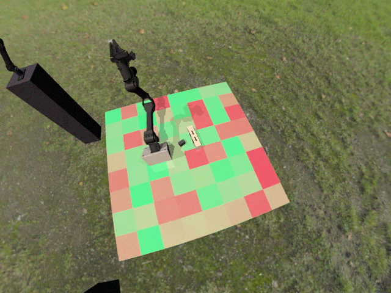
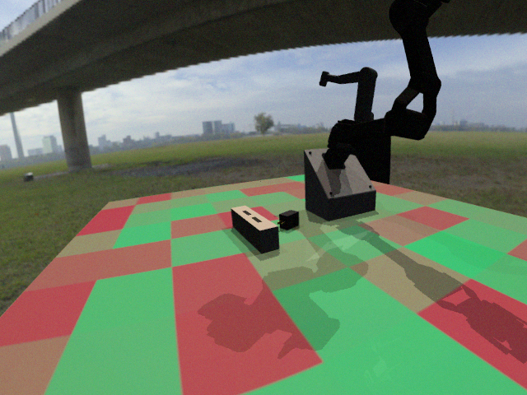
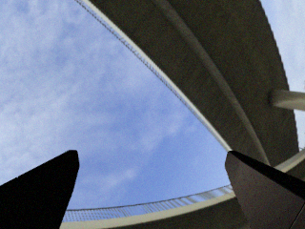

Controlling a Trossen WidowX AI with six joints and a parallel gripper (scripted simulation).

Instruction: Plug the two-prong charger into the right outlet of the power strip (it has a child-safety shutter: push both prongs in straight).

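Overhead, we see a broad concrete bridge (image 2: 238,38) (image 3: 191,72). Below it lies our red, green and tan checkered mat (image 1: 195,176) (image 2: 140,306), bearing the black arm (image 1: 149,121) (image 2: 419,59) on its wedge-shaped base (image 1: 165,156) (image 2: 317,204). Our gripper (image 1: 110,44) (image 3: 154,159) is spread wide, holding and touching nothing, raised skyward. On the mat we find the slotted power strip (image 1: 193,137) (image 2: 255,227), then the small black charger (image 1: 181,143) (image 2: 289,220) near it, unplugged. We can read no writing.
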